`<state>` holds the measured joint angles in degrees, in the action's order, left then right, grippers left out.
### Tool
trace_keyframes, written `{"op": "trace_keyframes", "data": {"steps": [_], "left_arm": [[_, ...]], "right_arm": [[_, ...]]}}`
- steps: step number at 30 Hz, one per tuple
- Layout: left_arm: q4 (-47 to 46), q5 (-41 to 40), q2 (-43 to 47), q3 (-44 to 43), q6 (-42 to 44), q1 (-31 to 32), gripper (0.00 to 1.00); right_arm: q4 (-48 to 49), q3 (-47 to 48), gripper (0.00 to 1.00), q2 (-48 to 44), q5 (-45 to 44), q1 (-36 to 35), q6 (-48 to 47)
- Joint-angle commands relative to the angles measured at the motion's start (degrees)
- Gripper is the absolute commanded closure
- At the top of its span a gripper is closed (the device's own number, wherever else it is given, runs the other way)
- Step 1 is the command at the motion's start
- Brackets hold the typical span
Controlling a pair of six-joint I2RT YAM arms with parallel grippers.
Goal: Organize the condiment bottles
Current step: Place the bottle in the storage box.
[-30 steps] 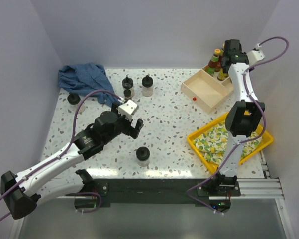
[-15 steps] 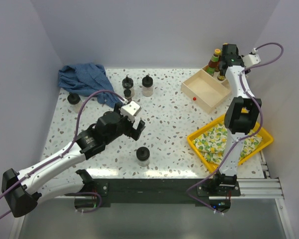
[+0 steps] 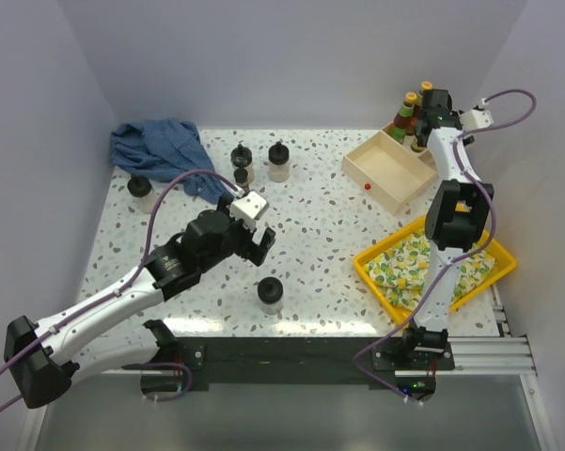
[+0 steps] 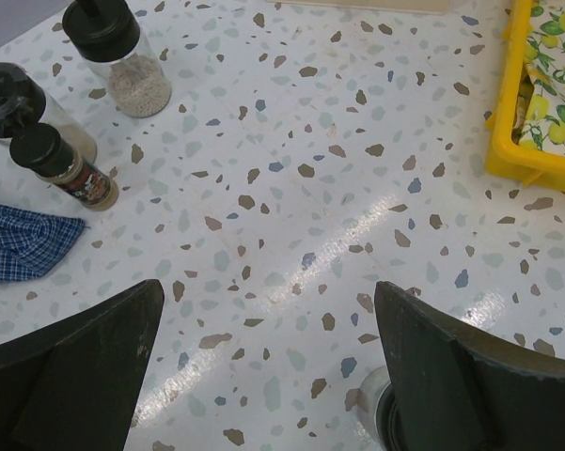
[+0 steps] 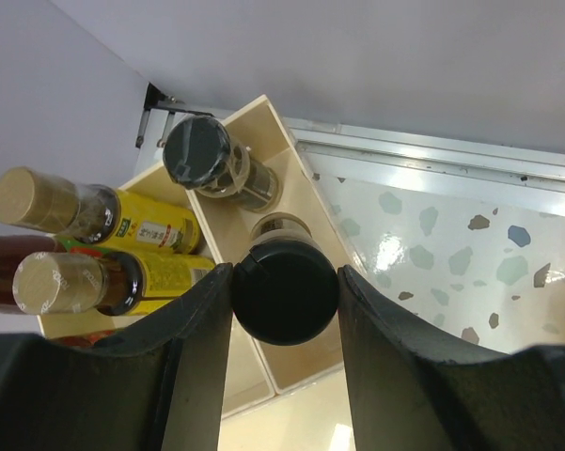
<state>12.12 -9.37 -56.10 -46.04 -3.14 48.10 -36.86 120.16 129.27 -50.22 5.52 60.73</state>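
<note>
My right gripper point(image 3: 425, 98) point(image 5: 284, 277) is shut on a small black-capped shaker point(image 5: 284, 305) and holds it over a back compartment of the beige tray point(image 3: 385, 172). Another black-lidded shaker point(image 5: 210, 158) stands in that compartment. Slim sauce bottles point(image 3: 406, 115) with yellow labels point(image 5: 132, 224) stand in the neighbouring one. My left gripper point(image 3: 255, 246) point(image 4: 268, 291) is open and empty above the table. A black-lidded jar point(image 3: 270, 293) stands just near-right of it point(image 4: 378, 413). Two jars point(image 3: 242, 160) point(image 3: 278, 162) and a tiny shaker point(image 3: 241, 177) stand at the back. Another jar point(image 3: 139, 186) is at the left.
A crumpled blue checked cloth point(image 3: 158, 146) lies at the back left. A yellow tray point(image 3: 470, 280) with a lemon-print cloth sits at the right front, its edge also in the left wrist view point(image 4: 517, 160). A small red piece point(image 3: 368, 185) lies by the beige tray. Walls close off three sides.
My right gripper has moved with the shaker a little lower over the tray's back corner. My left gripper has stayed in place, still open.
</note>
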Motion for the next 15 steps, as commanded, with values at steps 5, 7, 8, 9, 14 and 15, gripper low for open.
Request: {"op": "trace_keyframes", "data": {"steps": [5,7,8,9,14,15], "left_arm": [[-0.9,0.4,-0.7,-1.6,1.7,0.2,0.00],[-0.8,0.4,-0.9,-1.6,1.7,0.2,0.00],[-0.8,0.4,-0.9,-1.6,1.7,0.2,0.00],[-0.8,0.4,-0.9,-1.6,1.8,0.2,0.00],[-0.7,0.2,-1.3,-1.7,2.0,0.2,0.00],[-0.6,0.1,-1.3,-1.8,2.0,0.2,0.00]], "right_arm": [[3.6,3.7,0.92,4.4,-1.5,1.2,2.2],[4.3,4.2,0.88,5.1,-1.2,1.2,1.5],[4.6,4.4,0.85,5.3,-1.3,1.2,1.3],[5.1,4.4,0.80,5.5,-1.1,1.4,1.0],[10.4,4.6,0.71,6.3,0.0,1.7,-3.5],[10.8,4.7,0.69,6.4,0.2,1.8,-3.9]]}}
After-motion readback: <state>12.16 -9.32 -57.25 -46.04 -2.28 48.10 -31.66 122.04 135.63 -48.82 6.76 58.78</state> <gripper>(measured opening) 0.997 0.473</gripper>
